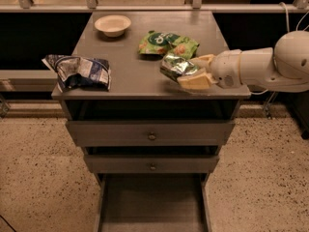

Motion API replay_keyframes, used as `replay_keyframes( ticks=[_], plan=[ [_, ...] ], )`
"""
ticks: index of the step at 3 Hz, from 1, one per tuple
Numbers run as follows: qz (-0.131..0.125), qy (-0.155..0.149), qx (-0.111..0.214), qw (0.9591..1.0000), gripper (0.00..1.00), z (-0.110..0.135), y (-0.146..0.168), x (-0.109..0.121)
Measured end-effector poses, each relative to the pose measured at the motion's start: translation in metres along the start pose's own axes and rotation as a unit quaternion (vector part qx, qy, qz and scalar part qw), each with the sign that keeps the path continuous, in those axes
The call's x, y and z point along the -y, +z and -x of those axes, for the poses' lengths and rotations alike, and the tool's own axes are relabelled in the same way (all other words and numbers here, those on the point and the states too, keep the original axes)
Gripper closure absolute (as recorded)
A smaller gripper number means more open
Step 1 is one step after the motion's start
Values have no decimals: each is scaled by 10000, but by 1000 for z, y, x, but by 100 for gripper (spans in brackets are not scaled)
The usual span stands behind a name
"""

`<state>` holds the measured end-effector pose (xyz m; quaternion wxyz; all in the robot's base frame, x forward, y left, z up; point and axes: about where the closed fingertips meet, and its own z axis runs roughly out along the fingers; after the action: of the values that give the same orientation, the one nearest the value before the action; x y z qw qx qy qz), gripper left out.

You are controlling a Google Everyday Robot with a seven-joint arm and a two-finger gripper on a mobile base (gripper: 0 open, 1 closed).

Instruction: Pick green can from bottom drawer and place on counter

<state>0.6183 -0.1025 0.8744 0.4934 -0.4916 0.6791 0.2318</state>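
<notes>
The green can [175, 65], shiny green and silver and dented, lies tilted on its side at the right front of the counter [130, 57]. My gripper [192, 70] comes in from the right and is shut on the can, with one cream finger [197, 81] under it and the other behind it. I cannot tell whether the can touches the counter top. The bottom drawer [152, 202] stands pulled open below, and its visible floor is bare.
On the counter are a white bowl [112, 24] at the back left, a flat green snack bag [166, 43] just behind the can, and a crumpled blue-and-silver bag [79, 71] at the left edge. The two upper drawers [152, 136] are closed.
</notes>
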Motion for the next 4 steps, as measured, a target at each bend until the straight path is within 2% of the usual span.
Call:
replay_keyframes(
  ticks=[1,2,4],
  plan=[
    [-158,208,-36,9997,100,-5,17,9],
    [-155,210,-31,9997,85,-4,19,9],
    [-113,195,-23,9997,39,-2,23,6]
  ],
)
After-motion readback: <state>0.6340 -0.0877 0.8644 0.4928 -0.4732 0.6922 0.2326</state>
